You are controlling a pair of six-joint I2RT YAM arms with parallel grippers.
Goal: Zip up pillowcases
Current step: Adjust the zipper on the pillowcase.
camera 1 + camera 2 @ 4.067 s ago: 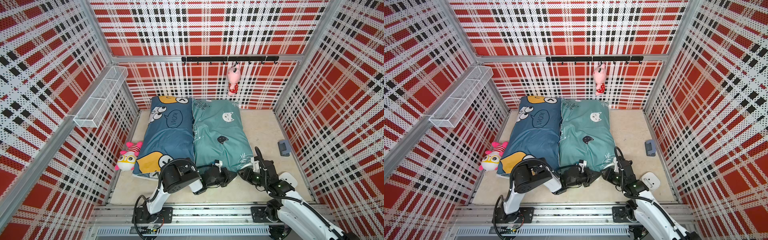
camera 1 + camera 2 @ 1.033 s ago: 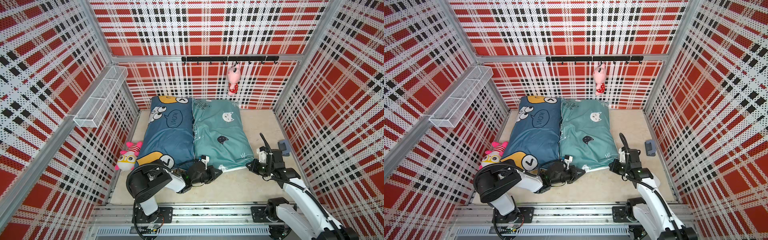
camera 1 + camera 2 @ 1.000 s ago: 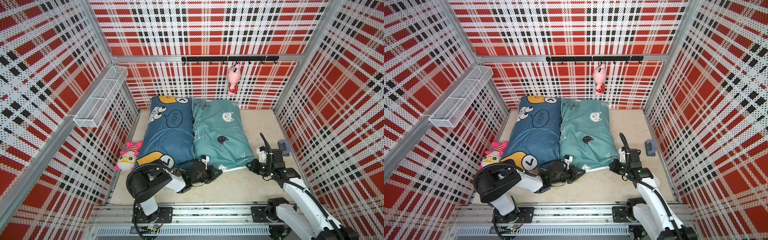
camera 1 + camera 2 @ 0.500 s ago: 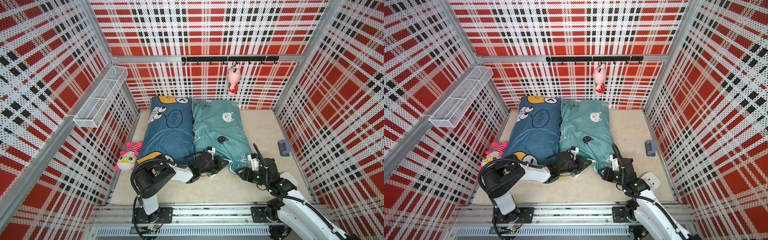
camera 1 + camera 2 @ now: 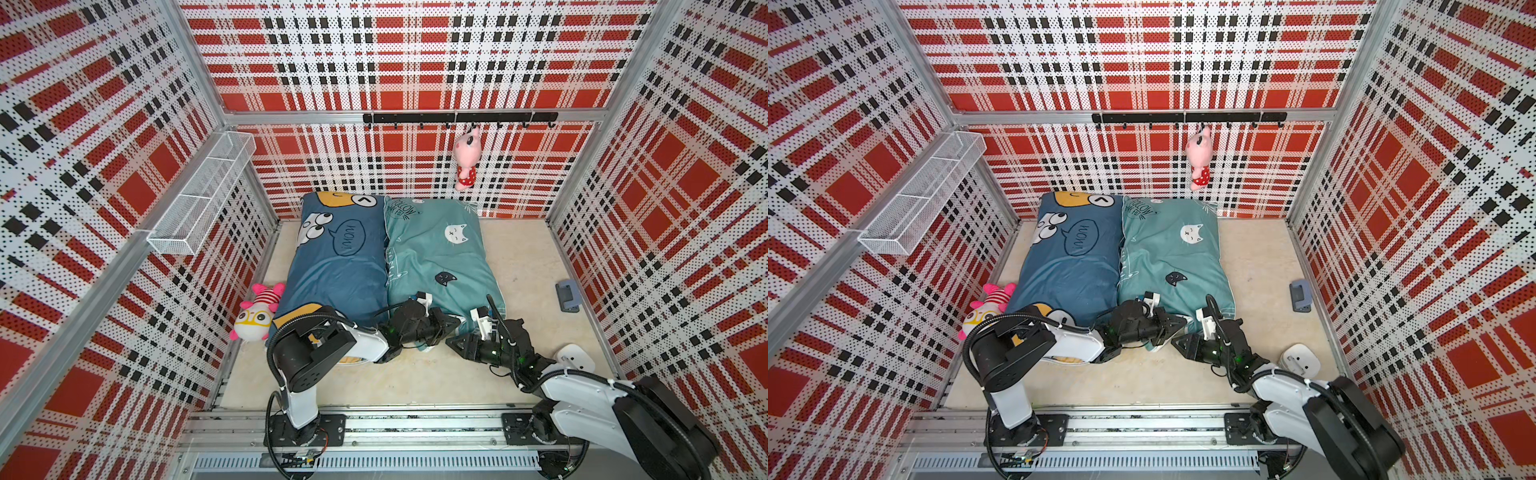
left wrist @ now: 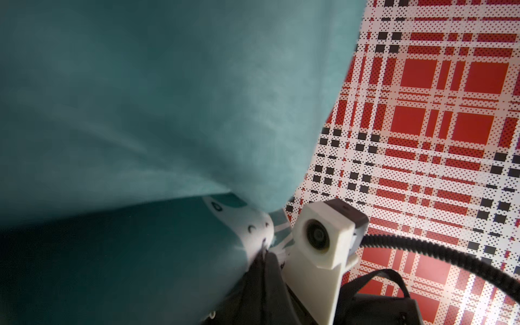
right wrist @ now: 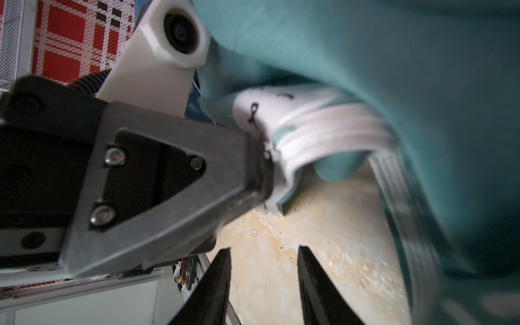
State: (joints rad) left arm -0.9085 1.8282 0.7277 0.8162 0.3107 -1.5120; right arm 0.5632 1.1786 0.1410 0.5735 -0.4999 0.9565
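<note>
Two pillowcases lie side by side on the floor in both top views: a dark blue one [image 5: 336, 270] [image 5: 1067, 270] and a teal one [image 5: 436, 257] [image 5: 1175, 257]. My left gripper [image 5: 451, 324] [image 5: 1179, 322] is shut on the near edge of the teal pillowcase, pinching a fold with a white cat print [image 6: 253, 228] [image 7: 267, 112]. Its jaws are pressed together in the left wrist view [image 6: 264, 253]. My right gripper [image 5: 453, 343] [image 5: 1177, 343] [image 7: 263, 250] is open just in front of the left one, low over bare floor, with nothing between its fingers.
A plush toy with yellow glasses [image 5: 257, 316] lies against the blue pillowcase's left side. A pink plush [image 5: 465, 160] hangs from the hook rail at the back. A wire basket [image 5: 199, 199] juts from the left wall. A small grey block [image 5: 567, 295] and a white pad [image 5: 575, 357] sit at the right.
My right gripper has left the teal pillowcase's right near corner and moved left to the left gripper's tip, still open. My left gripper has risen and moved a little toward the back, still shut.
</note>
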